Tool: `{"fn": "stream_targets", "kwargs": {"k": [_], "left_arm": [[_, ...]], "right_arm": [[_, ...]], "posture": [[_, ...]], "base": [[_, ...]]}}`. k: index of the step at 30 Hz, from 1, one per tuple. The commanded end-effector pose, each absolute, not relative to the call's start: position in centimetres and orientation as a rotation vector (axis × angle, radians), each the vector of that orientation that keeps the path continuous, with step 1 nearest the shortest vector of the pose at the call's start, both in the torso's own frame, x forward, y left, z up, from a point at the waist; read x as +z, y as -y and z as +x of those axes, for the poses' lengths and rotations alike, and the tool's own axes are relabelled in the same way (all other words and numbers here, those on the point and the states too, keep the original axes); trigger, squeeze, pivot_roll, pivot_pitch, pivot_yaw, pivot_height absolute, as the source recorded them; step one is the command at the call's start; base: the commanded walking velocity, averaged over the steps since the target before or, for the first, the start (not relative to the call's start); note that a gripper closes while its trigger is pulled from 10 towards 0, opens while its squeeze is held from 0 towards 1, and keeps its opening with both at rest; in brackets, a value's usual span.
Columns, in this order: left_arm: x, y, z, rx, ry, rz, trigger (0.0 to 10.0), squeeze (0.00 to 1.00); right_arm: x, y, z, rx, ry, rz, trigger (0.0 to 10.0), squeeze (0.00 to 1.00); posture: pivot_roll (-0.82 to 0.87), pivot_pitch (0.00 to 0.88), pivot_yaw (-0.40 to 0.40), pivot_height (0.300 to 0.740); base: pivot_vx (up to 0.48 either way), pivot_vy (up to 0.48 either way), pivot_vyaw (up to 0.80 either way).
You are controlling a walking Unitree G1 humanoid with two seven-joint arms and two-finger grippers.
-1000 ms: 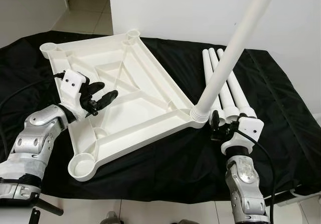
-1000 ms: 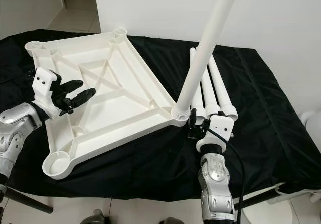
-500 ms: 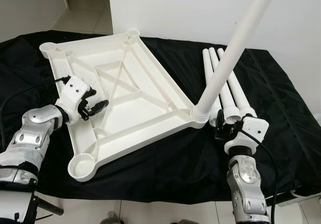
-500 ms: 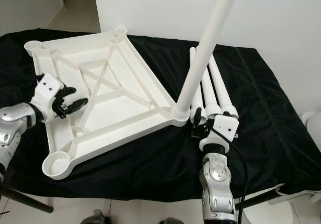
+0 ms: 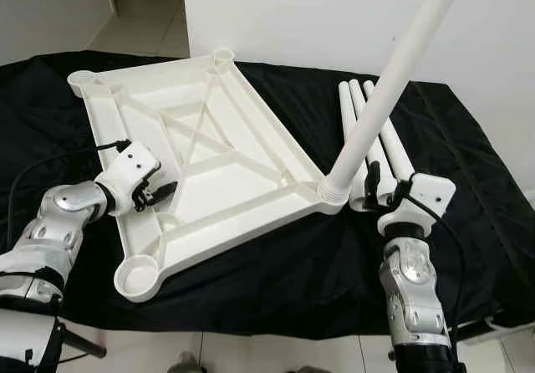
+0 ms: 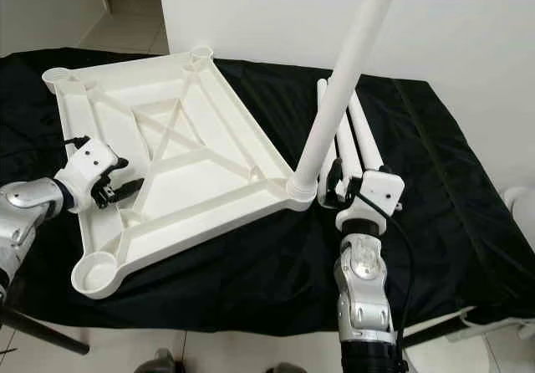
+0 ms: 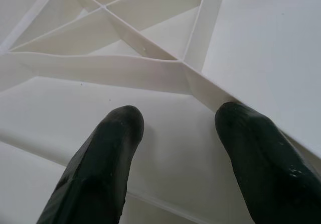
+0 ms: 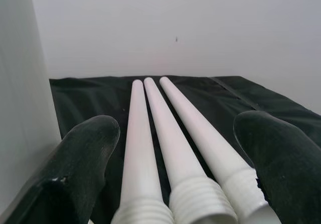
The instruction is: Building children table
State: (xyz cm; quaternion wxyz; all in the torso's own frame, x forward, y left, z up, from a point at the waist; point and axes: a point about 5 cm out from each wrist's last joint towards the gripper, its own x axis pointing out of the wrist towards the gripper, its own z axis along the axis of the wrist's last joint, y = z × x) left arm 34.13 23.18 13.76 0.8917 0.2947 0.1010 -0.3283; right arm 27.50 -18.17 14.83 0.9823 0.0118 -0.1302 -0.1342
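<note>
The white plastic tabletop lies underside up on a black cloth, with round leg sockets at its corners. One white leg stands in the near right socket and leans up to the right. Three loose legs lie side by side just right of it. My left gripper is open, low over the ribs by the tabletop's left rim. My right gripper is open at the threaded near ends of the loose legs, which run out between its fingers.
The black cloth covers the whole work surface and drops off at the near edge. A white wall stands close behind. Tiled floor opens at the far left. A white object sits past the right edge.
My left gripper has come down and in towards the tabletop's left rim, fingers drawn closer. My right gripper has lifted and moved forward to the ends of the loose legs.
</note>
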Motion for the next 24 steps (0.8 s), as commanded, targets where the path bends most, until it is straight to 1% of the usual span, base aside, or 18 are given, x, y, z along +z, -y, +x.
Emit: {"fn": "stream_targets", "kwargs": {"k": [1,3,6,7,8,10,13,14,18,20,22,24], "left_arm": [[12.4,-23.1,33.8,-0.673,-0.247,0.679,10.0,0.00],[12.4,-23.1,33.8,-0.673,-0.247,0.679,10.0,0.00],[10.6,-22.7,32.5,-0.784,-0.310,0.727,10.0,0.00],[10.6,-22.7,32.5,-0.784,-0.310,0.727,10.0,0.00],[9.9,-22.6,32.0,-0.828,-0.342,0.748,10.0,0.00],[9.4,-22.6,31.7,-0.859,-0.368,0.757,10.0,0.00],[9.0,-22.6,31.3,-0.890,-0.389,0.763,10.0,0.00],[8.6,-22.6,30.7,-0.939,-0.414,0.761,10.0,0.00],[8.2,-22.5,30.1,-1.004,-0.442,0.753,10.0,0.00],[8.0,-22.3,29.7,-1.049,-0.454,0.754,10.0,0.00],[8.0,-22.3,29.7,-1.049,-0.454,0.754,10.0,0.00],[7.9,-21.9,29.4,-1.080,-0.454,0.750,10.0,0.00]], "right_arm": [[14.4,18.5,27.9,-0.300,0.237,0.029,10.0,0.00],[14.4,18.5,27.9,-0.300,0.237,0.029,10.0,0.00],[14.0,18.3,29.1,-0.329,0.198,0.046,10.0,0.00],[14.0,18.3,29.1,-0.329,0.198,0.046,10.0,0.00],[13.9,18.1,29.6,-0.317,0.182,0.061,10.0,0.00],[13.8,17.9,30.0,-0.303,0.171,0.071,10.0,0.00],[13.8,17.8,30.3,-0.293,0.165,0.078,10.0,0.00],[13.8,17.7,30.9,-0.280,0.159,0.098,10.0,0.00],[14.1,17.4,31.8,-0.261,0.152,0.136,10.0,0.00],[14.5,16.9,32.9,-0.230,0.150,0.166,10.0,0.00],[14.5,16.9,32.9,-0.230,0.150,0.166,10.0,0.00],[15.0,15.9,34.1,-0.199,0.148,0.192,10.0,0.00]], "posture": [[0.04,0.013,-0.051,0.740],[0.04,0.013,-0.051,0.740],[0.05,0.011,-0.053,0.740],[0.05,0.011,-0.053,0.740],[0.05,0.008,-0.053,0.740],[0.05,0.008,-0.053,0.740],[0.05,0.008,-0.054,0.740],[0.05,0.006,-0.054,0.740],[0.05,0.004,-0.053,0.740],[0.05,0.001,-0.054,0.740],[0.05,0.001,-0.054,0.740],[0.06,0.000,-0.054,0.740]], "base": [[0.000,0.000,0.00],[0.000,0.000,0.00],[0.000,0.000,0.00],[0.000,0.000,0.00],[0.000,0.000,0.00],[0.000,0.000,0.00],[0.000,0.000,0.00],[0.000,0.000,0.00],[0.000,0.000,0.00],[0.000,0.000,0.00],[0.000,0.000,0.00],[0.000,0.000,0.00]]}}
